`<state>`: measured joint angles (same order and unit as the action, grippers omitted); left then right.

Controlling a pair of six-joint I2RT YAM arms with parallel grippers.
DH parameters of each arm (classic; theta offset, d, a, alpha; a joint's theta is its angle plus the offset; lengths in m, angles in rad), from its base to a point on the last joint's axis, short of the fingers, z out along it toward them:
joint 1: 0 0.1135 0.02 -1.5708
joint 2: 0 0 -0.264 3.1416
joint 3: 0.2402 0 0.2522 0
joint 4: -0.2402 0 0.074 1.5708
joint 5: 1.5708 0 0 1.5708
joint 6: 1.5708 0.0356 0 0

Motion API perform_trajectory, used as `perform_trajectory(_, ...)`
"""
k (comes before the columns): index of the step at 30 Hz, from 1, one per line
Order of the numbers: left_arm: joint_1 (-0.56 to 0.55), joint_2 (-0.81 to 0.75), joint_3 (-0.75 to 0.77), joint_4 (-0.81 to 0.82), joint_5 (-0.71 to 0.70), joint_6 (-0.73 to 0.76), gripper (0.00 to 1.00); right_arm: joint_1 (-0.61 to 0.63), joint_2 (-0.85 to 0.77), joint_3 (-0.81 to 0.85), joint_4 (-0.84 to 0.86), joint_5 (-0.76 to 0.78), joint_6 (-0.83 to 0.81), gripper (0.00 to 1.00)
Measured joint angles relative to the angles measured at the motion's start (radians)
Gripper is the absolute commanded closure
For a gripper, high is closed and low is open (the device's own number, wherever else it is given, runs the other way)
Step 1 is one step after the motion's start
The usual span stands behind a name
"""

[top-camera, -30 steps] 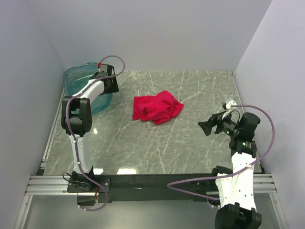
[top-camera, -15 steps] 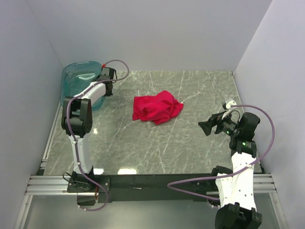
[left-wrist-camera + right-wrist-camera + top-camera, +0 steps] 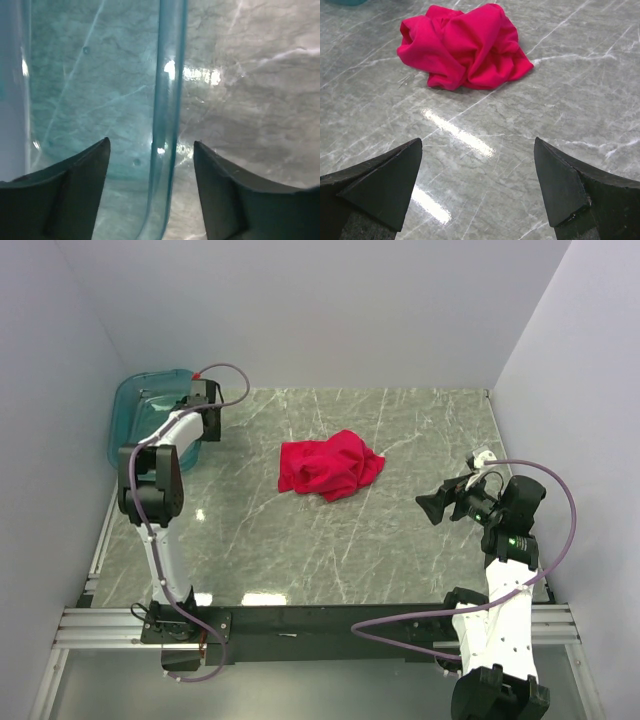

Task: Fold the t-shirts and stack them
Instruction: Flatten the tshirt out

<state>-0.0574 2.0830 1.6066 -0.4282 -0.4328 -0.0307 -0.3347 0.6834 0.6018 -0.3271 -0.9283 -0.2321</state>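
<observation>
T-shirt: the red t-shirt (image 3: 330, 465) (image 3: 465, 47) lay crumpled in an unfolded heap near the middle of the worktop (image 3: 380, 530), well apart from both grippers.
Left gripper: the left gripper (image 3: 200, 405) (image 3: 151, 145) was at the far left corner with its jaws spread. They straddled the wall of the translucent teal tub (image 3: 130, 410) (image 3: 170, 75), with a gap on either side.
Right gripper: the right gripper (image 3: 432, 505) (image 3: 477, 142) was wide open and empty above the right side of the worktop, pointing towards the t-shirt.
Tub: it sat at the far left corner of the worktop.
</observation>
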Motion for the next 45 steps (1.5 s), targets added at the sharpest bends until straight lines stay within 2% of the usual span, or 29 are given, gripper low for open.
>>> perform_trajectory(4, -0.028, -0.100, -0.050, 0.021, 0.004, 0.001, 0.22, 0.000, 0.000, 0.000, -0.010, -0.027, -0.028, 0.02)
perform_trajectory(8, -0.087, -0.373, -0.208, 0.123, 0.052, -0.041, 0.01, 0.031, 0.010, 0.000, -0.047, -0.066, -0.116, 0.03)
perform_trajectory(11, -0.102, -0.691, -0.420, 0.233, 0.146, -0.112, 0.01, 0.214, 0.078, 0.019, -0.114, -0.042, -0.224, 0.04)
perform_trajectory(14, -0.055, -0.999, -0.645, 0.331, 0.306, -0.169, 0.00, 0.419, 0.197, 0.091, -0.156, 0.022, -0.296, 0.04)
perform_trajectory(18, -0.031, -1.261, -0.880, 0.354, 0.467, -0.191, 0.01, 0.595, 0.449, 0.293, -0.173, 0.172, -0.312, 0.11)
perform_trajectory(22, -0.038, -1.373, -1.002, 0.277, 0.542, -0.184, 0.00, 0.698, 0.741, 0.563, -0.141, 0.312, -0.253, 0.12)
perform_trajectory(26, -0.048, -1.407, -1.012, 0.268, 0.555, -0.170, 0.01, 0.761, 0.946, 0.724, -0.140, 0.420, -0.199, 0.16)
perform_trajectory(29, -0.049, -1.397, -1.007, 0.269, 0.563, -0.167, 0.01, 0.800, 1.057, 0.809, -0.149, 0.504, -0.175, 0.18)
perform_trajectory(32, -0.049, -1.361, -0.991, 0.266, 0.584, -0.168, 0.01, 0.823, 1.102, 0.827, -0.155, 0.581, -0.149, 0.23)
perform_trajectory(35, -0.049, -1.343, -0.989, 0.259, 0.608, -0.170, 0.01, 0.826, 1.118, 0.836, -0.177, 0.622, -0.125, 0.48)
perform_trajectory(36, -0.049, -1.342, -0.989, 0.258, 0.617, -0.170, 0.01, 0.826, 1.123, 0.842, -0.180, 0.624, -0.122, 0.74)
perform_trajectory(37, -0.049, -1.341, -0.989, 0.258, 0.623, -0.170, 0.01, 0.826, 1.128, 0.849, -0.188, 0.620, -0.126, 0.90)
perform_trajectory(38, -0.049, -1.341, -0.989, 0.258, 0.631, -0.170, 0.01, 0.826, 1.130, 0.855, -0.200, 0.613, -0.122, 1.00)
perform_trajectory(42, -0.050, -1.341, -0.989, 0.267, 0.703, -0.173, 0.01, 0.820, 1.102, 0.885, -0.273, 0.591, -0.143, 1.00)
perform_trajectory(45, -0.067, -1.344, -0.991, 0.307, 0.792, -0.177, 0.01, 0.797, 1.015, 0.941, -0.358, 0.537, -0.190, 1.00)
